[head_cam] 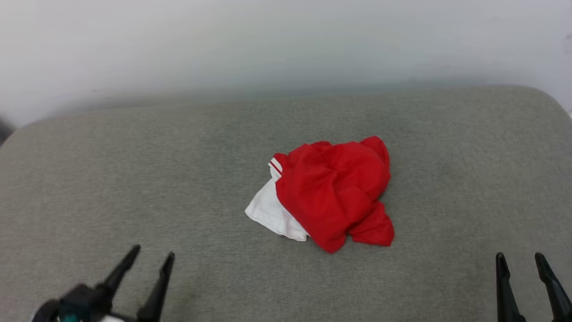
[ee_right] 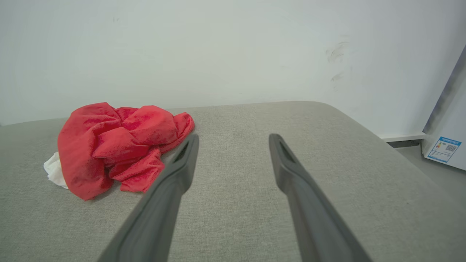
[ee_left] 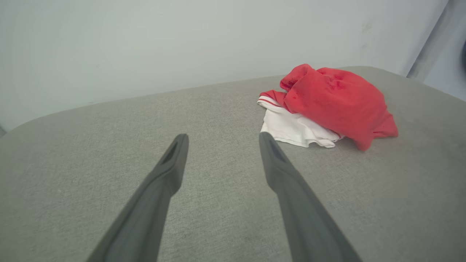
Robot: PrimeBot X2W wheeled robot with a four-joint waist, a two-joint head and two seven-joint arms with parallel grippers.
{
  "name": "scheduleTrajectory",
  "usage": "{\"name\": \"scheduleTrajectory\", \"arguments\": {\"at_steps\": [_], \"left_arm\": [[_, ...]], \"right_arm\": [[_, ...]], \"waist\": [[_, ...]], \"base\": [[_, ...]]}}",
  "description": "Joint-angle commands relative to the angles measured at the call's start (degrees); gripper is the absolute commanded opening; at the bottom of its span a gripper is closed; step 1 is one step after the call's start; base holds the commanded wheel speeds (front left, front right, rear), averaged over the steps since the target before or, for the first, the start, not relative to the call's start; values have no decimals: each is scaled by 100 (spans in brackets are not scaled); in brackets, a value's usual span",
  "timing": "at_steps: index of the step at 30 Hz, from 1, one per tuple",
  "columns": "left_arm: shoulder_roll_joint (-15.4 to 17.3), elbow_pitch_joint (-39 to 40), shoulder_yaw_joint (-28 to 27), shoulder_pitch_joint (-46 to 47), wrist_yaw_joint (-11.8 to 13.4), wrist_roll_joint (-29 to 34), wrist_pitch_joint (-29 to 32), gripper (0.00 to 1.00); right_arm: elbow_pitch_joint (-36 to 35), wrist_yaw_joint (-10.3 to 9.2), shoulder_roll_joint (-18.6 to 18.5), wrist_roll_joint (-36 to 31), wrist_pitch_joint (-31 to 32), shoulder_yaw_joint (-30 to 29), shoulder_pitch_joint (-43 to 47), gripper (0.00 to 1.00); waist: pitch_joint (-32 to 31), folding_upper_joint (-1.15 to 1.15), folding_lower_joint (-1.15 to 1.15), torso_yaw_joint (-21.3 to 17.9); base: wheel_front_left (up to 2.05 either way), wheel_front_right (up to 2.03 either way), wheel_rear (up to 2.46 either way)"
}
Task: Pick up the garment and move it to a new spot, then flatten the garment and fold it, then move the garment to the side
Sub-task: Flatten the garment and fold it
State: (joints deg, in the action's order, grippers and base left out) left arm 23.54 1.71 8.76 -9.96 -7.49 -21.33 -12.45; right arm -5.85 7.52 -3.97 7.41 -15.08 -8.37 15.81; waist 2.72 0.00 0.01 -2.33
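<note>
Pickup not started: my left claw (head_cam: 153,251) and right claw (head_cam: 519,255) gape empty; next I must reach the crumpled red jersey (head_cam: 333,188).

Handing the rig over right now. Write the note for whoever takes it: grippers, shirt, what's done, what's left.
Left gripper: open, empty, low over the near left of the grey cushion.
Right gripper: open, empty, near right.
Shirt: crumpled heap mid-cushion, beyond both grippers, touched by neither; white sleeve sticks out on its left.
Done: nothing to see yet; shirt neither flat nor folded.
Left: pick up and move, flatten, fold, set aside.
</note>
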Motion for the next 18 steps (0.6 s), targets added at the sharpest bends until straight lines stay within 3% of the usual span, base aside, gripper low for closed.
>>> {"name": "scheduleTrajectory", "arguments": {"at_steps": [1,7,18], "left_arm": [[190,-63,70,279,4,-199,163,100],[1121,-487,597,1303,4,-1170,1765,100],[1690,-1400,1517,3020,2,-2153,4016,100]], "right_arm": [[-7,-6,8,-18,-13,-10,-73,100],[23,-6,61,9,-13,-4,-247,100],[107,-6,113,261,-13,180,-547,100]], "waist": [[155,0,-1,-194],[428,0,-1,-679],[987,0,-1,-1554]], "base": [[0,0,0],[0,0,0],[0,0,0]]}}
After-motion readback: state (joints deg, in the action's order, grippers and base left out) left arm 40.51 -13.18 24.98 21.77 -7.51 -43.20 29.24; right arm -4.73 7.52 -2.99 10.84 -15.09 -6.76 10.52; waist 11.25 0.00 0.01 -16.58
